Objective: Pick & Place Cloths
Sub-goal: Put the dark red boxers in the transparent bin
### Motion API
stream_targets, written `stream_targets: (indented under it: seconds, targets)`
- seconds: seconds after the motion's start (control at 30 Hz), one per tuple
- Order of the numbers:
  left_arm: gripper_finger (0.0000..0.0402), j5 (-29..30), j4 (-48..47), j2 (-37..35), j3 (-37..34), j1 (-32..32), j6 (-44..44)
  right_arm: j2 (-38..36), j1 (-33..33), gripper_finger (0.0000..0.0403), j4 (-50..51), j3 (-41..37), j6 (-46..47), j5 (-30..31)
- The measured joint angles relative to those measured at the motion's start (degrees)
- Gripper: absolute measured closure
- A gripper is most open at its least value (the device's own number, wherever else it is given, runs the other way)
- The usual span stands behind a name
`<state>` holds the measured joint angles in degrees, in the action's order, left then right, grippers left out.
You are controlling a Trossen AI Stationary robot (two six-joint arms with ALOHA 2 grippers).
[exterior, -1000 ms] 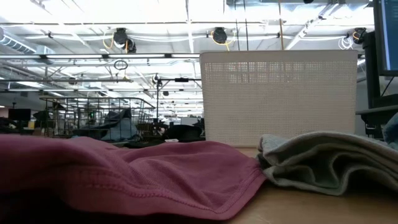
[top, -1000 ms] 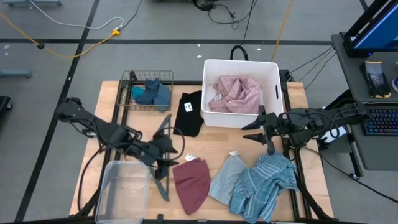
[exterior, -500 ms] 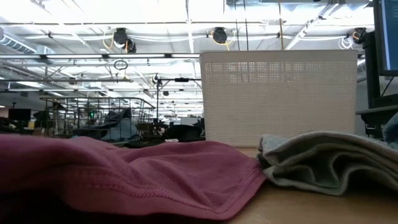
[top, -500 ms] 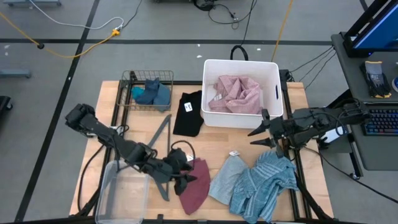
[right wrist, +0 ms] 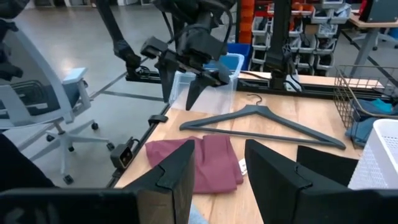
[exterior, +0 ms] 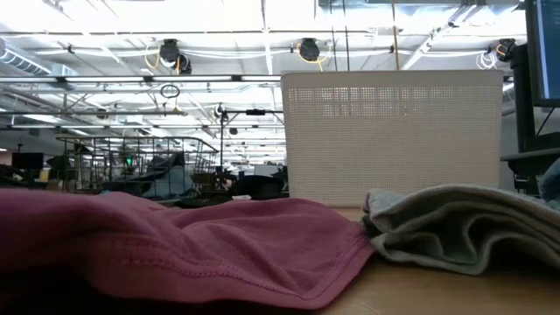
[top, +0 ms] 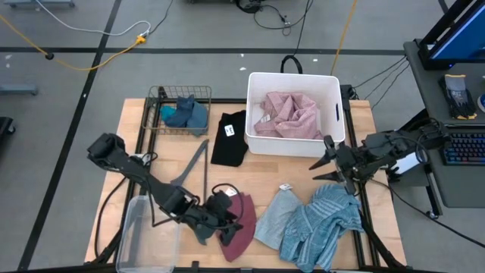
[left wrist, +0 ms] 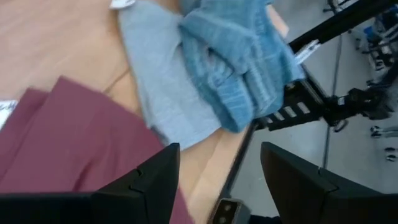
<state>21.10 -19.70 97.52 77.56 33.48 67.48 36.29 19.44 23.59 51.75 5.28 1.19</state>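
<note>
Both arms are dark, almost black, built of slim tube links with bulkier rounded joints; thin black cables loop alongside the links; the left gripper and right gripper end in two tapering, pointed black fingers with flat angular faces

The white tags on the cloths carry no print that can be read.

The bench carries seven cloths: a maroon cloth, a pale grey-blue cloth, a blue striped cloth, a black cloth, a teal cloth, a dark slate-blue cloth and a pink cloth. There are three containers: one white bin, one wire basket, one clear tub. One grey hanger lies there.
</note>
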Motion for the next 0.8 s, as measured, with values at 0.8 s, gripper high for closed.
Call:
stream_targets:
  seconds: [0.8]
  targets:
    - [0.0174,-12.1,-21.6,12.0,9.7,-2.5,27.6,0.0,0.3,0.0271,0.1,0.0,0.0,0.0]
